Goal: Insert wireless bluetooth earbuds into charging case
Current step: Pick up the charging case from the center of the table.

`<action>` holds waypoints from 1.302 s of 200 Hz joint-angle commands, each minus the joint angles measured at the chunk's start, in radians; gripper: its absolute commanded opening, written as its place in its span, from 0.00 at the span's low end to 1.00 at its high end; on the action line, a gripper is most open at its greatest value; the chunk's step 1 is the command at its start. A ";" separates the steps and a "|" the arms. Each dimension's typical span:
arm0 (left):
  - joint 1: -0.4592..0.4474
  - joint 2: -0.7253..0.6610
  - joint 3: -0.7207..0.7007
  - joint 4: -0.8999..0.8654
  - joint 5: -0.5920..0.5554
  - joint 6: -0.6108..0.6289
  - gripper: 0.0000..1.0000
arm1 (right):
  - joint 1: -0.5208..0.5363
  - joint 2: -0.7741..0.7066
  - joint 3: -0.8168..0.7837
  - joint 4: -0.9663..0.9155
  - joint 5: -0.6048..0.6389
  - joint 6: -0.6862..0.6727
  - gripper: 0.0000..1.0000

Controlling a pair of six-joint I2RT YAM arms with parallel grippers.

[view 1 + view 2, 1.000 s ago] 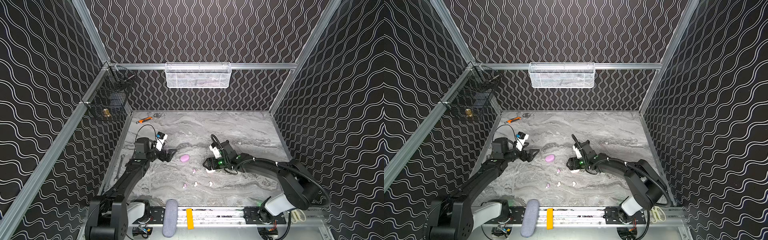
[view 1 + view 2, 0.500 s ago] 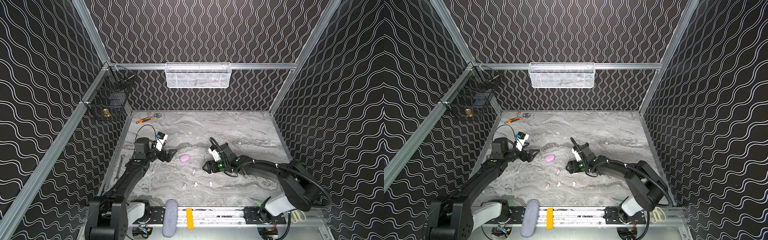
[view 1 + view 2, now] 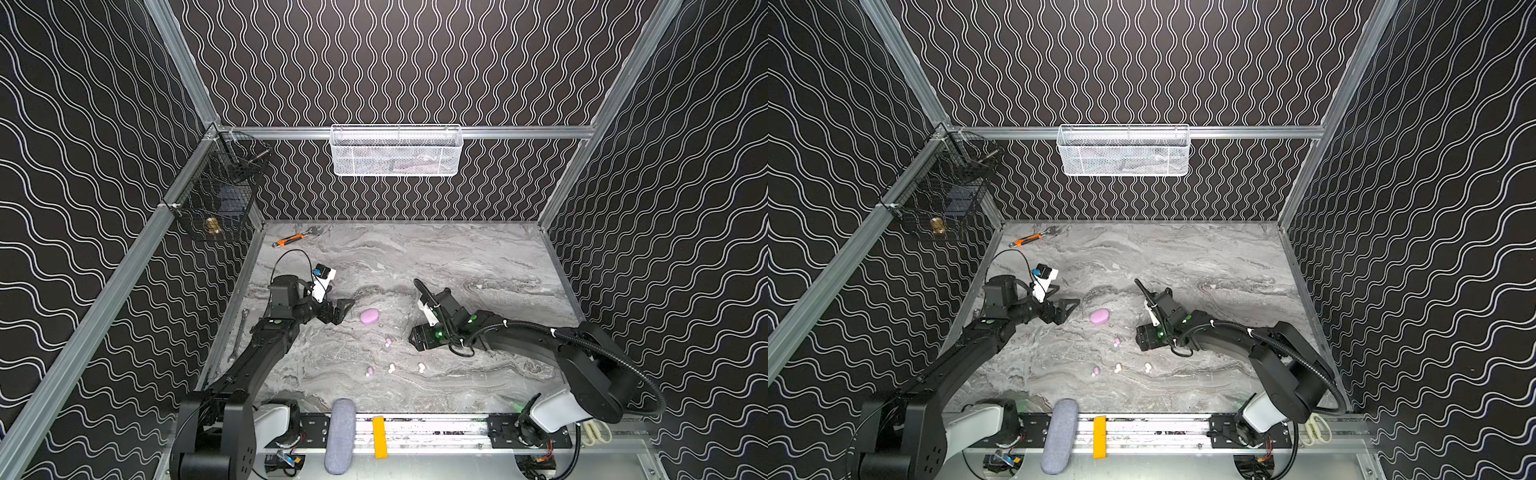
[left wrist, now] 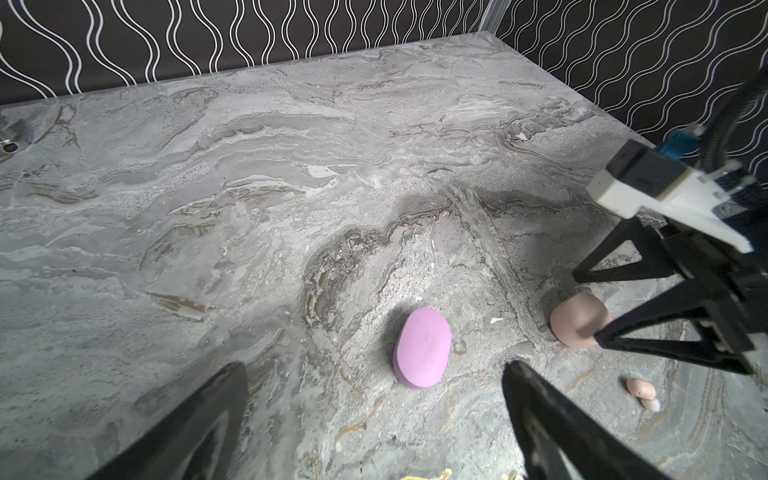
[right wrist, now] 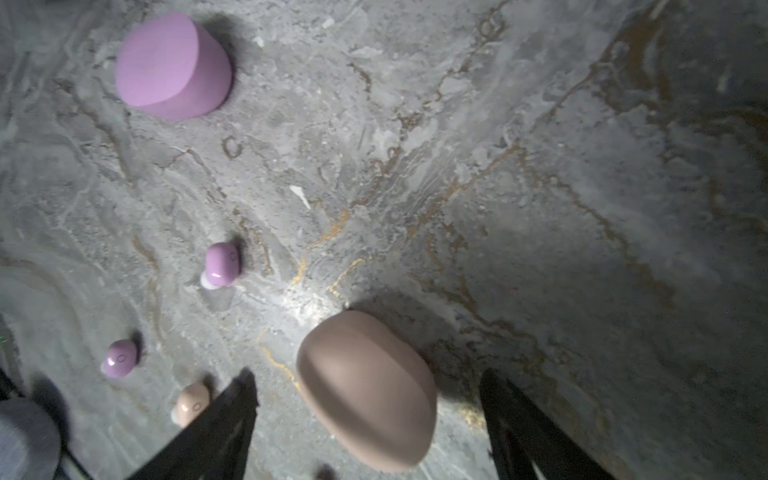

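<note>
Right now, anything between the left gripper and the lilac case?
Nothing. Bare marble tabletop separates the left gripper and the lilac case, shown in the left wrist view and both top views.

R gripper (image 5: 368, 376) jaws spread wider, clear of cream case (image 5: 374, 415).

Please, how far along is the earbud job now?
Done: nothing; four earbuds lie loose on the table, and both cases look shut. In hand: the open right gripper straddles the beige case without gripping; the open left gripper faces the pink case. Left: open cases, insert all buds.
</note>
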 commanded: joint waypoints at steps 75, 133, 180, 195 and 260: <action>0.001 0.008 0.013 0.006 -0.020 0.011 0.99 | 0.057 0.039 0.031 -0.034 0.061 -0.029 0.75; 0.001 0.008 0.015 0.005 -0.018 0.009 0.99 | 0.088 0.057 0.049 -0.087 0.116 -0.040 0.65; 0.001 0.009 0.015 0.003 -0.017 0.010 0.99 | 0.105 0.068 0.067 -0.104 0.145 -0.046 0.58; 0.001 0.008 0.017 0.002 -0.018 0.011 0.99 | 0.105 0.072 0.073 -0.105 0.149 -0.049 0.54; 0.001 0.015 0.027 -0.016 -0.003 0.018 0.99 | 0.110 0.074 0.075 -0.113 0.161 -0.062 0.44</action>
